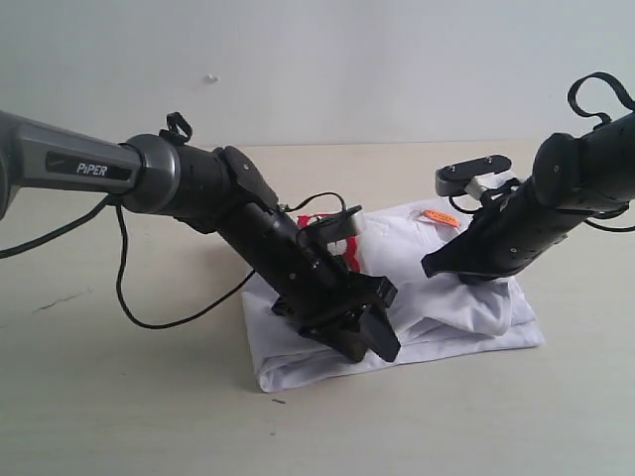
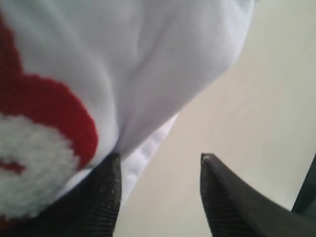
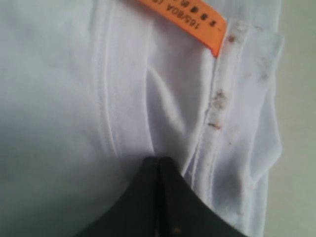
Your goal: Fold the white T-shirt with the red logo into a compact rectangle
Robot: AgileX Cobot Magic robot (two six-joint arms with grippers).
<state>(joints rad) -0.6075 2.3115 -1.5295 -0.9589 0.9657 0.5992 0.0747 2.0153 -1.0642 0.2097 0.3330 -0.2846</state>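
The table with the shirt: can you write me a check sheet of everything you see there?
Surface: pale, smooth table.
Job's things: white T-shirt lies partly folded and rumpled on the table; red logo partly showing by the left arm; orange neck tag facing up.
Clutter: nothing seen.
Grippers: left gripper has its jaws apart, with cloth lying against one finger; right gripper is shut, tips down at the shirt beside the collar seam.
Cables: black cable loops from the left arm across the table.
Surroundings: plain pale wall behind.
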